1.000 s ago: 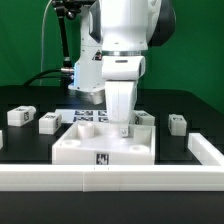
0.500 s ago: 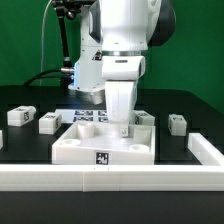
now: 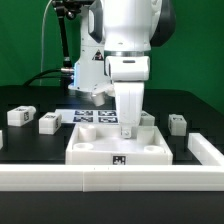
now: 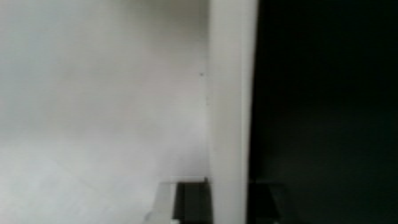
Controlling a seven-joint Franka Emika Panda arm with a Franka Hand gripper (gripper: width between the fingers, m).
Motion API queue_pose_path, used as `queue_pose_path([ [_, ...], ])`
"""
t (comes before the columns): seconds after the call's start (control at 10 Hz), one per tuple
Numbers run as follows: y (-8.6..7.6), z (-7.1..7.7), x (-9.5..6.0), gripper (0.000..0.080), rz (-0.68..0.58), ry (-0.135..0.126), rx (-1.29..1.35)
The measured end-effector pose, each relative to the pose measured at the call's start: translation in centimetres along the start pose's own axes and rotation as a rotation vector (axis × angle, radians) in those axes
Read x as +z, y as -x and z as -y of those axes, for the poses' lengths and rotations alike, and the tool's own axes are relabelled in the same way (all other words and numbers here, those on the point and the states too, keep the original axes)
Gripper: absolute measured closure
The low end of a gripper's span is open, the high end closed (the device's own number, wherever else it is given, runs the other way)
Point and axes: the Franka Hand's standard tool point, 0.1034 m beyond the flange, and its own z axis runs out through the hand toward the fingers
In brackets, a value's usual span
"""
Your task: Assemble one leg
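Note:
The large white square panel (image 3: pixel 100 150) with corner sockets lies on the black table, square to the front rail. My gripper (image 3: pixel 127 131) stands upright over its far right rim and is shut on that rim wall. In the wrist view the white rim wall (image 4: pixel 231 100) runs between my two dark fingers (image 4: pixel 192 205), with the panel's floor (image 4: pixel 98 110) to one side. Loose legs, small white posts with tags, lie around: two at the exterior view's left (image 3: pixel 19 115) (image 3: pixel 48 122) and one at its right (image 3: pixel 177 124). None is in my gripper.
The marker board (image 3: pixel 96 117) lies behind the panel. A white rail (image 3: pixel 60 180) runs along the front of the table, and another piece of rail (image 3: pixel 207 150) stands at the exterior view's right. The arm's base and cables stand at the back left.
The panel has slid toward the exterior view's right and has turned square to the front rail. My gripper turned with it, still on its rim.

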Motion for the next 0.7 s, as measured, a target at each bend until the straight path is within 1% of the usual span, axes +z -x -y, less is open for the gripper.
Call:
queue_pose_path([
  [0.1, -0.2, -0.2, 0.0, 0.0741, 0.002, 0.0, -0.025],
  [0.5, -0.1, -0.2, 0.0, 0.0741, 0.003, -0.001, -0.018],
  [0.7, -1.8, -1.0, 0.1, 0.0741, -0.003, 0.003, -0.058],
])
